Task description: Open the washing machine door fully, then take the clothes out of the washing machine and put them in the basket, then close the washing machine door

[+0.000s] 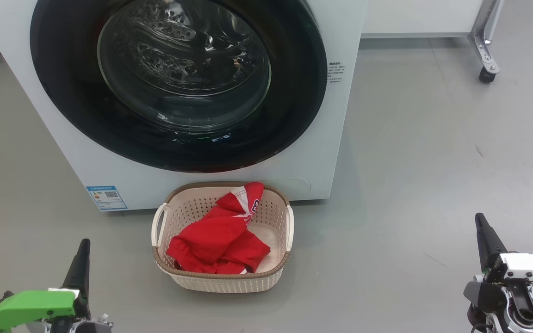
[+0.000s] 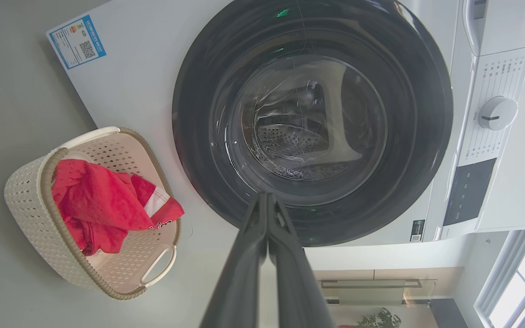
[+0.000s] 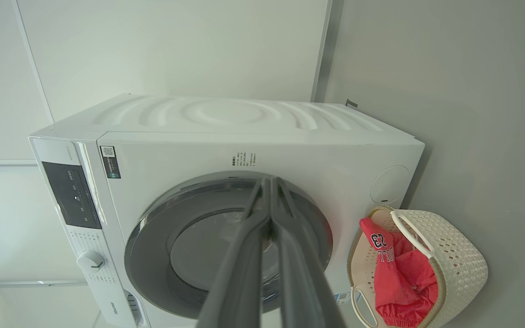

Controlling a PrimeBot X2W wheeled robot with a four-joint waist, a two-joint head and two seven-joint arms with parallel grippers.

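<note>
The floor [image 1: 433, 162] before me is smooth grey with faint scuffs. Ahead on my right stands a white unit [image 1: 419, 16], and beside it a metal leg [image 1: 484, 32] on a black caster [image 1: 485, 75]. The wall [image 3: 176, 45] is plain white. A window [image 2: 513, 291] admits bright daylight near a plant [image 2: 383, 319].

The clothes [image 1: 220, 238] lie in the basket [image 1: 224, 281], which sits on the floor [image 1: 410, 185] just before the washing machine [image 1: 336, 138], door [image 1: 178, 83] shut.

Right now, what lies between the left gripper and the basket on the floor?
In the head view the stretch is bare grey floor. The left gripper and the basket stand apart, with nothing between them.
</note>
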